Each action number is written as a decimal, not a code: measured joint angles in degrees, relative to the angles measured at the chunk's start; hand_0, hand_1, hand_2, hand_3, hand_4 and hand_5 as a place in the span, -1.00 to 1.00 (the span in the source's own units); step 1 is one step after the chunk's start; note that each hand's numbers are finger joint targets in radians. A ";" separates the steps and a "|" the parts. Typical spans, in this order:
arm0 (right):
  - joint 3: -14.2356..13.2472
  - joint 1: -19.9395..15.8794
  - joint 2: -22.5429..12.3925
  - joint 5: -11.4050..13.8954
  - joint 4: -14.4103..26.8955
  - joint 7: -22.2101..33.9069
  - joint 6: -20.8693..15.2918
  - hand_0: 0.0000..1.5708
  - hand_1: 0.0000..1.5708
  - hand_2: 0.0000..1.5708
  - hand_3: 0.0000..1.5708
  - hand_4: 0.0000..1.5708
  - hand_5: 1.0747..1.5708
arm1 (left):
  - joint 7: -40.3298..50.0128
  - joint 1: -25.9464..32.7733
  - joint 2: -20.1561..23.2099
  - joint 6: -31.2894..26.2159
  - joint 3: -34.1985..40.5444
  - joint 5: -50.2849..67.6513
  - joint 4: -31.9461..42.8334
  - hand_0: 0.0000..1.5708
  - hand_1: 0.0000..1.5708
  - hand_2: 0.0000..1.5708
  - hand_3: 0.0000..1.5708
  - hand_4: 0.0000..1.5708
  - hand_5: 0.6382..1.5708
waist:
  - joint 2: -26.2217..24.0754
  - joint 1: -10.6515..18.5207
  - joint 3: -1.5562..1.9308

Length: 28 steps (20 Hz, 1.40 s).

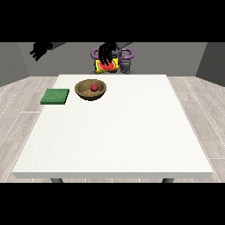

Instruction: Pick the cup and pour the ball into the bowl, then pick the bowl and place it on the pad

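The red ball (94, 87) lies inside the brown wooden bowl (83, 92), so we judge the pour done and the bowl pick-and-place the step in hand. The bowl sits on the white table (118, 132) toward the far edge, at about 11 o'clock from the table's centre. The green pad (55, 96) lies flat just beside it at the bowl's 9 o'clock, apart from it, near the table's edge.

The hand at the view's right (107, 53) hangs at the bowl's 1 o'clock, above the far edge, its fingers pointing down around a yellow cup (107, 67) with a red watermelon slice pictured on its side. We think it holds the cup, but the view is too small to be sure of contact. The hand at the view's left (38, 49) is raised off the table at 10 o'clock; we cannot tell how its fingers lie.

For the lift, we advise taking the bowl by its rim, keeping it level so the ball stays in, then setting it down centred on the pad.

Around the table: pale plank floor and grey walls.
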 measured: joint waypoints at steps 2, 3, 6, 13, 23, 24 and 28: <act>-0.23 0.56 0.16 0.12 -0.25 0.12 -0.79 -1.00 -1.00 -1.00 -0.77 -0.06 0.93 | -2.06 1.34 1.55 3.48 4.25 4.05 -2.56 0.32 0.32 0.92 0.46 0.68 0.98 | -0.36 1.42 -0.07; -0.32 0.84 0.35 0.19 -0.34 0.32 -1.35 -1.00 -1.00 -1.00 -0.86 -0.06 0.92 | -3.47 2.22 2.33 5.10 6.59 6.56 -3.99 0.21 0.21 0.74 0.37 0.66 0.97 | -0.73 2.41 -0.13; -0.55 1.57 0.96 0.61 -0.65 0.44 -3.06 -1.00 -1.00 -1.00 -0.86 -0.01 0.95 | -7.84 4.56 4.12 8.87 14.76 15.75 -8.48 -0.46 -0.46 -0.82 -0.98 0.56 0.93 | -1.40 5.21 -0.34; -0.29 2.08 2.69 2.06 -0.84 0.28 -6.59 -1.00 -1.00 -1.00 -1.00 -0.01 0.95 | -16.82 6.38 5.33 8.49 35.89 42.36 -18.46 -1.00 -1.00 -1.00 -1.00 0.35 1.00 | -0.09 10.28 -0.72; 1.88 3.22 11.73 5.05 0.68 -5.97 -13.63 -1.00 -1.00 -1.00 -1.00 -0.06 0.98 | -24.66 6.67 15.95 -13.13 55.98 71.50 -22.11 -1.00 -1.00 -1.00 -1.00 0.33 0.97 | 6.35 15.69 -0.13; 1.70 3.10 12.00 5.16 1.70 -7.09 -13.83 -1.00 -1.00 -1.00 -1.00 -0.06 0.99 | -24.53 6.77 17.12 -14.77 57.03 73.07 -22.28 -1.00 -1.00 -1.00 -1.00 0.33 0.97 | 6.95 15.97 -0.09; 2.05 1.25 13.32 5.57 5.99 -10.64 -13.93 -1.00 -1.00 -1.00 -1.00 -0.18 0.96 | -24.67 7.88 20.74 -19.30 59.85 77.34 -22.84 -1.00 -1.00 -1.00 -1.00 0.24 0.96 | 9.43 15.90 0.01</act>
